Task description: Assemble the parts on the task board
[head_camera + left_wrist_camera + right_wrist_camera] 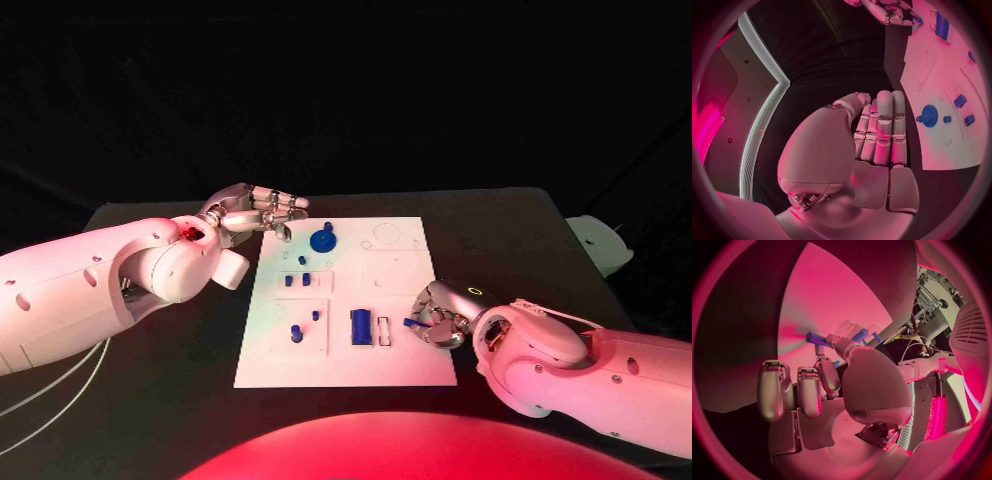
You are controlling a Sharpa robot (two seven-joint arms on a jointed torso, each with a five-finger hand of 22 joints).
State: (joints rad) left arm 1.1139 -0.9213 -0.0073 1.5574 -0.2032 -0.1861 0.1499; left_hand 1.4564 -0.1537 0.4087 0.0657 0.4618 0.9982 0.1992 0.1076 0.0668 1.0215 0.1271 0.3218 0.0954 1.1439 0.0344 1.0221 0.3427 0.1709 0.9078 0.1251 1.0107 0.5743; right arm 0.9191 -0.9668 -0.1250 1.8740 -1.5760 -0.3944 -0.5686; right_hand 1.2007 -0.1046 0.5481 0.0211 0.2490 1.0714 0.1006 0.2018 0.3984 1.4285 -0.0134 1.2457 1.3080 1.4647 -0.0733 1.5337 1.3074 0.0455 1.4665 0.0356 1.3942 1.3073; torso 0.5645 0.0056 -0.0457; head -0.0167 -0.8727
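The white task board [408, 290] lies in the middle of the black table. On it are a blue gear [323, 240], a blue rectangular block [361, 326] and several small blue pieces [297, 333]. My right hand [444, 318] is at the board's right edge and pinches a small blue peg [414, 323] between thumb and a finger; the right wrist view shows the peg [817, 338] sticking out from the fingertips [831, 342]. My left hand [260, 212] hovers by the board's far left corner, fingers [882, 130] straight and holding nothing, with the gear [929, 115] just beside it.
The black table [159, 400] reaches well past the board on both sides. A pale object [603, 243] sits off the table's right edge. A white outlined slot [385, 331] lies next to the blue block.
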